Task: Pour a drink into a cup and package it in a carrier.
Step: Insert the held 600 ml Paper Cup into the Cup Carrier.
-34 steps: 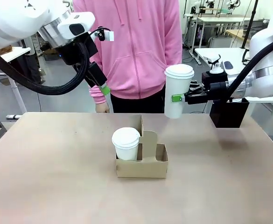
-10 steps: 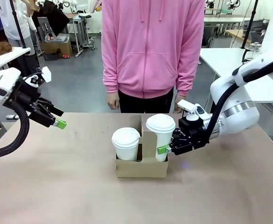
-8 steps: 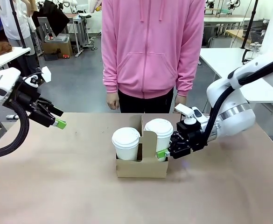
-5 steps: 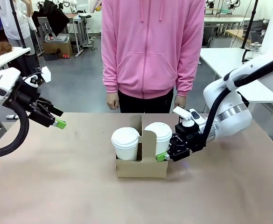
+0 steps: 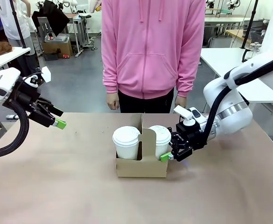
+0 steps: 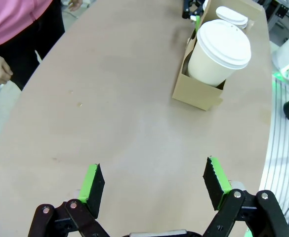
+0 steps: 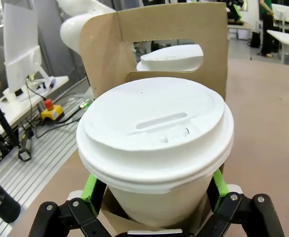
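Second lidded cup (image 5: pixel 160 141) sat in carrier (image 5: pixel 141 164) right slot on worktop (image 5: pixel 57 186); my right gripper (image 5: pixel 170 150) jaws parted astride it, unclamped. Left gripper (image 5: pixel 57 119) open, idle. I judged packaging nearly done; only withdrawal left.

A tan table top (image 5: pixel 57 186) spreads beneath the tool and runs ahead of it to a straight far edge. Beyond that edge lies a grey floor (image 5: pixel 80 88), smooth and evenly lit. Off to the tool's right stands a white table (image 5: pixel 229 58), with more white tables (image 5: pixel 220 21) farther back. To its left, a white bench corner (image 5: pixel 8 53) and, deeper in, a cluttered cart (image 5: pixel 57 44), possibly holding boxes. Low beside the table, a ribbed grey floor strip (image 7: pixel 40 163) carries cables and a yellow box with a red button (image 7: pixel 50 111).
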Action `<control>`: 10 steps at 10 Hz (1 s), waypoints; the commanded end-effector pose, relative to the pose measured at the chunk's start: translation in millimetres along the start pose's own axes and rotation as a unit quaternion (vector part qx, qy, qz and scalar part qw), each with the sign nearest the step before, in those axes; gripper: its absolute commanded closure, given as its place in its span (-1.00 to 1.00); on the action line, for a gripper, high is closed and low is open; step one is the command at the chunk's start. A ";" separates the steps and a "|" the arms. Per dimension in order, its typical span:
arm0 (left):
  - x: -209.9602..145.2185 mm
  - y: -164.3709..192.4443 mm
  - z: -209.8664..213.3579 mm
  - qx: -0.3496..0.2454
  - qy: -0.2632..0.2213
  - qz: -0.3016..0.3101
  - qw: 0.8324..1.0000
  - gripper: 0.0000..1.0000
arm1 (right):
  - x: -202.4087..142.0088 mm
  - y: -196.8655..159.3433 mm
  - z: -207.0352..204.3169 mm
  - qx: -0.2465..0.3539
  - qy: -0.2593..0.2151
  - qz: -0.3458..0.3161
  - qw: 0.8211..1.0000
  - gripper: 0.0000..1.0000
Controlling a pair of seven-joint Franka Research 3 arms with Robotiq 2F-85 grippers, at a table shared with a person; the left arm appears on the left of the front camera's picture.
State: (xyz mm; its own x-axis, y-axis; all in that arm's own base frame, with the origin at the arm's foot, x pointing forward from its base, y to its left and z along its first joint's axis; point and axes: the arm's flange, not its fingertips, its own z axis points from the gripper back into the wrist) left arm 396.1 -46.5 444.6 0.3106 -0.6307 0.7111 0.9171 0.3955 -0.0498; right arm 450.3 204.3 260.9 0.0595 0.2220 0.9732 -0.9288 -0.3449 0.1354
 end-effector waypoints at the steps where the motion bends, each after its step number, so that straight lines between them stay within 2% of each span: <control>1: -0.5 0.5 -0.1 -0.002 -0.004 -0.004 1.000 -1.00 | 9.9 8.7 25.2 -0.028 0.014 0.025 0.999 -1.00; 4: -0.5 0.5 -0.1 -0.002 -0.004 -0.004 1.000 -1.00 | 39.6 21.9 78.0 -0.073 0.030 0.036 0.996 -1.00; 5: -0.5 0.5 -0.1 -0.002 -0.004 -0.004 1.000 -1.00 | 52.7 31.9 110.5 -0.110 0.051 0.009 0.993 -1.00; 6: -0.5 0.5 -0.1 -0.002 -0.004 -0.004 1.000 -1.00 | 62.9 46.1 146.6 -0.167 0.068 -0.054 0.982 -1.00; 8: -0.5 0.5 -0.1 -0.002 -0.004 -0.004 1.000 -1.00 | 81.9 92.1 205.2 -0.233 0.089 -0.150 0.957 -1.00; 9: -0.5 0.5 -0.1 -0.002 -0.004 -0.004 1.000 -1.00 | 86.6 117.5 224.4 -0.263 0.099 -0.194 0.940 -1.00; 10: -0.5 0.5 -0.1 -0.002 -0.004 -0.004 1.000 -1.00 | 86.4 142.6 243.8 -0.314 0.110 -0.247 0.910 -1.00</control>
State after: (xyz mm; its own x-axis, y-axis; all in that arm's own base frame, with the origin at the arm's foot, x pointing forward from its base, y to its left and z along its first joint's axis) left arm 396.2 -47.0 445.2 0.3094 -0.6320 0.7105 0.9175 0.3947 -0.0485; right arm 433.8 -47.2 399.5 0.3992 0.4231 0.8134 -0.9016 0.3421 0.2645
